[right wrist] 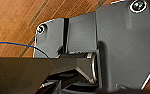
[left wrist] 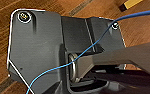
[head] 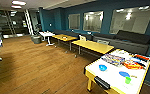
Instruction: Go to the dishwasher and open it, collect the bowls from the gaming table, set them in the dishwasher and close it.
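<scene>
Bowls [head: 102,67] on gaming table [head: 111,78], beside boxes [head: 113,60]

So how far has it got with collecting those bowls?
Not far, by the look of it. All three bowls still sit on the white gaming table: a deep blue bowl, a flatter blue bowl and a small green bowl. Nothing is being carried. Collecting them, loading the dishwasher and closing it remain. Whether the dishwasher was already opened cannot be judged from here.
</scene>
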Robot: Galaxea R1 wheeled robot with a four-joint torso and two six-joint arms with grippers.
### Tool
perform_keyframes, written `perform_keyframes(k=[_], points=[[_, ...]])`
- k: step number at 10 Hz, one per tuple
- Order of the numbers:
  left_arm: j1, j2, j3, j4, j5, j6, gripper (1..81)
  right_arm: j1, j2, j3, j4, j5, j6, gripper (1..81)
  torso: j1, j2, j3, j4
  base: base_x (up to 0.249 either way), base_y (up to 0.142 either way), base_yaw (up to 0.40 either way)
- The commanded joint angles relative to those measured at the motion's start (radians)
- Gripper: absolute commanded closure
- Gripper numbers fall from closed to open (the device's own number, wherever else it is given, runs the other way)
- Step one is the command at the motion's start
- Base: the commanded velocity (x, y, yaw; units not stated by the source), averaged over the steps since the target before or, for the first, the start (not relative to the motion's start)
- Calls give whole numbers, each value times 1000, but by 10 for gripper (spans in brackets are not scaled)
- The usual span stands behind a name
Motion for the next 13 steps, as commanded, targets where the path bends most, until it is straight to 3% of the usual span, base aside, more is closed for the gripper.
perform_keyframes(k=[1, 11, 13], points=[[-34, 1, 8, 66, 68, -52, 10, 52, 5, 8, -10, -45, -4, 10, 0, 0, 0, 0, 164, 0, 0], [-33, 1, 10, 66, 68, -52, 10, 49, 5, 5, -10, -45, -4, 10, 0, 0, 0, 0, 164, 0, 0], [-31, 1, 10, 66, 68, -52, 10, 49, 5, 5, -10, -45, -4, 10, 0, 0, 0, 0, 159, 72, 0]])
